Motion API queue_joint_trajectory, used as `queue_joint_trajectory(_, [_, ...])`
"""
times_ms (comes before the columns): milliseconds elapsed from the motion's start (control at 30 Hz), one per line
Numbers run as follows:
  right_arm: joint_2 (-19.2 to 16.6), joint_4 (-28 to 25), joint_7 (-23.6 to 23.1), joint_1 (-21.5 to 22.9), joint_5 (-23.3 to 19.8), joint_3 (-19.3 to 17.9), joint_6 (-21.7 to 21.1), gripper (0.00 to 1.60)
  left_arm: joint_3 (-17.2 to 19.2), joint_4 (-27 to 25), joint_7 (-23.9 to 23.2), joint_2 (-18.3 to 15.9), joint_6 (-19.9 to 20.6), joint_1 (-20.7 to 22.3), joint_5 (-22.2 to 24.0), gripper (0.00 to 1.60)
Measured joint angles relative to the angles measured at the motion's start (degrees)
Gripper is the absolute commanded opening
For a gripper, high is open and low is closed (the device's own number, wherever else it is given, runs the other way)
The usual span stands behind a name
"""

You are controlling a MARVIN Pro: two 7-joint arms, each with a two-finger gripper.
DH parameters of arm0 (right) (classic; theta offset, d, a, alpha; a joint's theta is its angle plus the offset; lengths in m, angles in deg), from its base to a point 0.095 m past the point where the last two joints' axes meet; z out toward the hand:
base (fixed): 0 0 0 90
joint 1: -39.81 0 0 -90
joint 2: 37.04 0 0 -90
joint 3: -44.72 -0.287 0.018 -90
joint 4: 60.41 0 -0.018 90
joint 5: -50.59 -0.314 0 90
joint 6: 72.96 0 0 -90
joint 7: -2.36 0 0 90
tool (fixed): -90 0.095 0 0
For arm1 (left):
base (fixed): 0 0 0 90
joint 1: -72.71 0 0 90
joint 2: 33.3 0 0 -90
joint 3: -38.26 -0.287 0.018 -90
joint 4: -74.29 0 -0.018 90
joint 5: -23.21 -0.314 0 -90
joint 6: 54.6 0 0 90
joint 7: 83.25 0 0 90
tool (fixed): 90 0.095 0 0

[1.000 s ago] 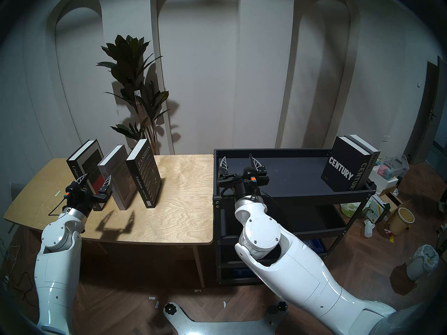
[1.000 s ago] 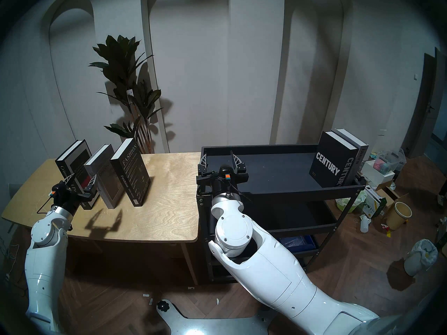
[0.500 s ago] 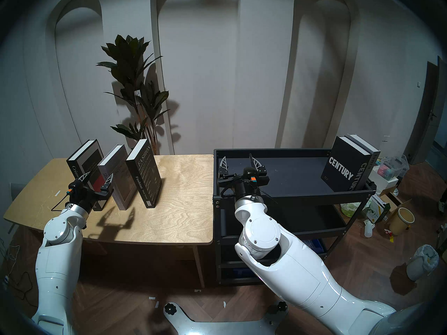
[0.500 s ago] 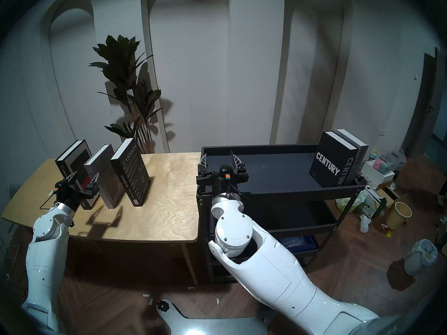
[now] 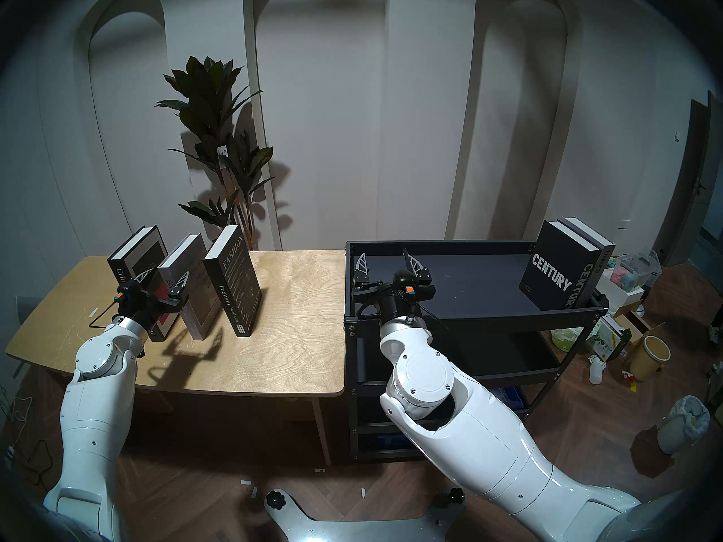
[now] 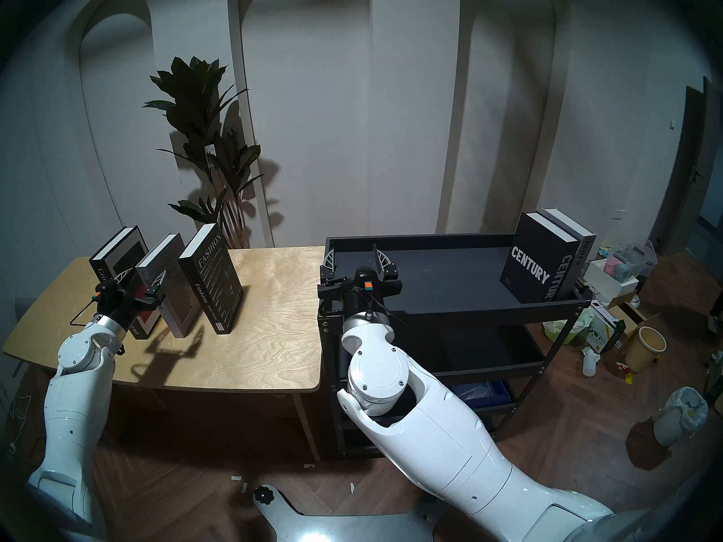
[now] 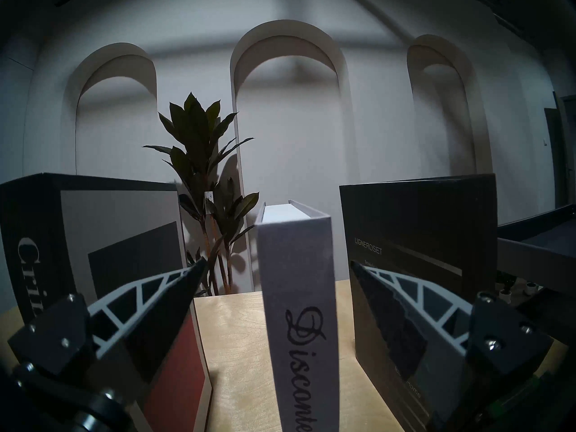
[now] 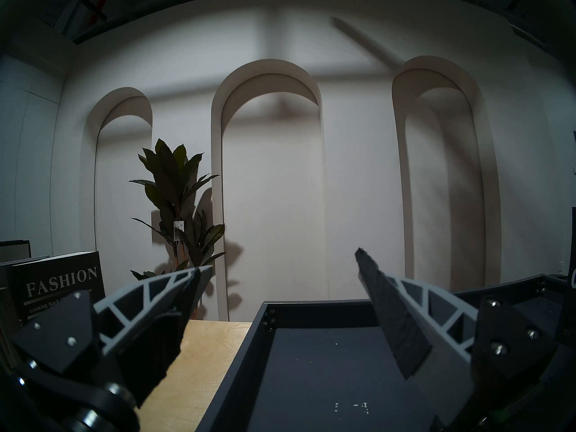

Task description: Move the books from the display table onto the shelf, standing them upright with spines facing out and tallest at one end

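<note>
Three books stand upright on the display table [image 5: 289, 334]: Crime and Punishment [image 5: 133, 259], the grey Discontent [image 5: 197, 302] and Fashion [image 5: 234, 279]. My left gripper [image 5: 164, 277] is open in front of them. In the left wrist view the Discontent spine [image 7: 299, 297] stands between its spread fingers [image 7: 149, 297], with nothing gripped. Century [image 5: 555, 271] and a grey book [image 5: 594, 248] stand upright at the right end of the shelf [image 5: 469, 314]. My right gripper [image 5: 385, 261] hangs open and empty over the shelf's left end.
A tall potted plant [image 5: 219, 138] stands behind the table. The floor right of the shelf holds boxes, a tan bucket [image 5: 651, 357] and a lined bin [image 5: 682, 424]. The shelf butts against the table's right edge.
My left gripper has moved forward and to the right, from in front of Crime and Punishment to facing the Discontent spine. The right arm has not moved.
</note>
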Motion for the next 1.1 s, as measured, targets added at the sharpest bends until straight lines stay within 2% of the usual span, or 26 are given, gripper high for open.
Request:
queue_joint_trajectory(333, [0.0,0.0,0.0,0.0,0.0,0.0,0.0,1.60,-0.1,1.4,-4.2,-0.5,0.7,1.7,2.7,0.00])
queue_joint_trajectory(533, [0.0,0.0,0.0,0.0,0.0,0.0,0.0,1.60,0.8,-1.4,-5.8,-0.6,0.8,0.6,3.7,0.00])
queue_joint_trajectory(667, [0.0,0.0,0.0,0.0,0.0,0.0,0.0,1.60,1.0,-3.4,-5.4,-1.2,0.4,-0.3,2.6,0.00])
queue_joint_trajectory(967, [0.0,0.0,0.0,0.0,0.0,0.0,0.0,1.60,1.1,-8.9,-2.6,-3.0,0.4,-2.1,-3.8,0.00])
queue_joint_trajectory(1100, [0.0,0.0,0.0,0.0,0.0,0.0,0.0,1.60,1.4,-11.0,-1.7,-3.4,0.7,-2.0,-5.0,0.00])
